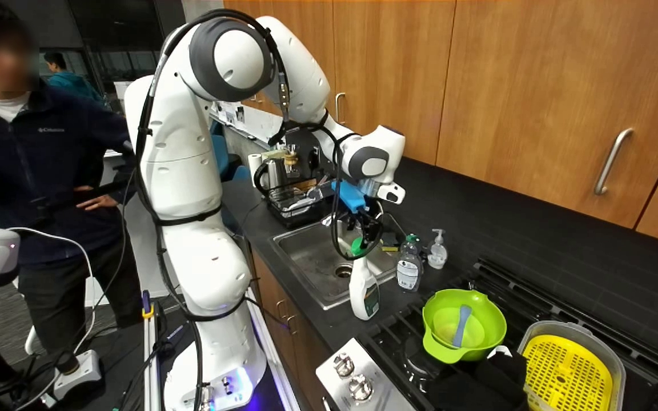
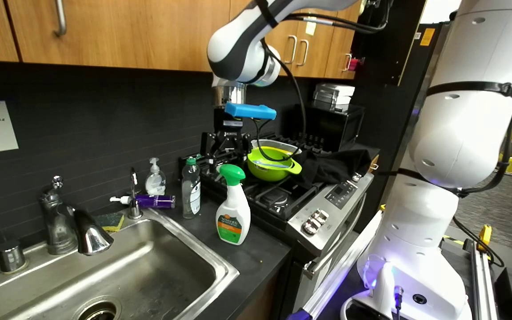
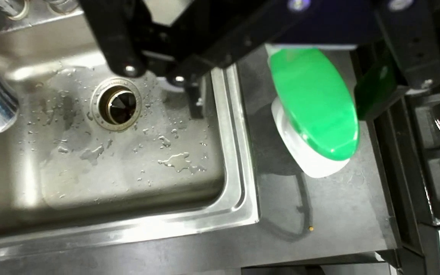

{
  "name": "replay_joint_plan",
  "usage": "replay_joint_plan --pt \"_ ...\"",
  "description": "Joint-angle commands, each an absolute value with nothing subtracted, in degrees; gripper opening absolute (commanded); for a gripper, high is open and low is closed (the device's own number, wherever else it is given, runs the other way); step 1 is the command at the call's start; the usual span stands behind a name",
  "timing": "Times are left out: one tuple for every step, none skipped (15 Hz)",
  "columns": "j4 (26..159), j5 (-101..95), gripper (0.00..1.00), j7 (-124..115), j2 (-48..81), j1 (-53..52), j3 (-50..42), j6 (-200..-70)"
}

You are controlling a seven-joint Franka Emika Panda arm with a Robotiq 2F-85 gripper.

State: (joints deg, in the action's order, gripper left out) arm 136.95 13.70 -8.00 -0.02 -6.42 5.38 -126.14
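Dark kitchen counter, from sink to stove.
In an exterior view, your gripper hangs at centre, fingers spread wide, near the green-headed spray bottle upright just below centre; farther right sits a lime bowl.

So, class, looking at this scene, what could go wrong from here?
The spray bottle stands upright on a counter strip between sink and stove, so a knock might tip it into the sink. Its green head looks off-centre between the open jaws in the wrist view, so closing could shove it sideways. The green-capped bottle nearby might get bumped too.
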Motion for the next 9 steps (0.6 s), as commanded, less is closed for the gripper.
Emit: replay_joint_plan --pt "139.0 14.7 1.0 -9.9 -2.4 -6.2 5.6 -126.3" --pt "139.0 14.6 1.0 -9.9 -2.4 -6.2 5.6 -126.3" --pt "138.9 14.5 1.0 -10.1 -2.4 -6.1 5.5 -126.1" --pt "138.8 14.5 1.0 -10.1 -2.4 -6.0 5.4 -125.9" --pt "138.7 14.4 1.0 -10.2 -2.4 -6.0 5.4 -125.8" --pt "138.6 14.3 1.0 -10.3 -2.4 -5.9 5.4 -125.7" --pt "138.6 14.2 0.99 -10.4 -2.4 -5.9 5.4 -125.6" --pt "138.5 14.0 0.87 -10.5 -2.5 -5.8 5.4 -125.5" --pt "138.5 14.0 0.76 -10.6 -2.6 -5.8 5.3 -125.3"
